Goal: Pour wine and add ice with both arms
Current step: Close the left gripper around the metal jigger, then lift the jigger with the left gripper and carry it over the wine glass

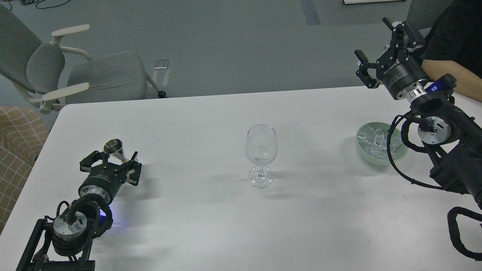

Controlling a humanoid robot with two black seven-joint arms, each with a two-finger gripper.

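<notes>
A clear stemmed glass [261, 154] stands upright mid-table; I cannot tell if it holds any wine. A small metal jigger [116, 150] stands at the left. My left gripper [111, 158] is partly open, its fingers on either side of the jigger's lower part, not closed on it. A pale green bowl [362, 149] at the right holds a heap of clear ice cubes [374, 141]. My right gripper [378, 43] is open and empty, raised high beyond the table's far edge, behind the bowl.
A person's bare forearm [452, 77] rests at the table's far right corner, close to my right arm. A grey office chair [75, 71] stands beyond the far left corner. The white table [211, 226] spans the view.
</notes>
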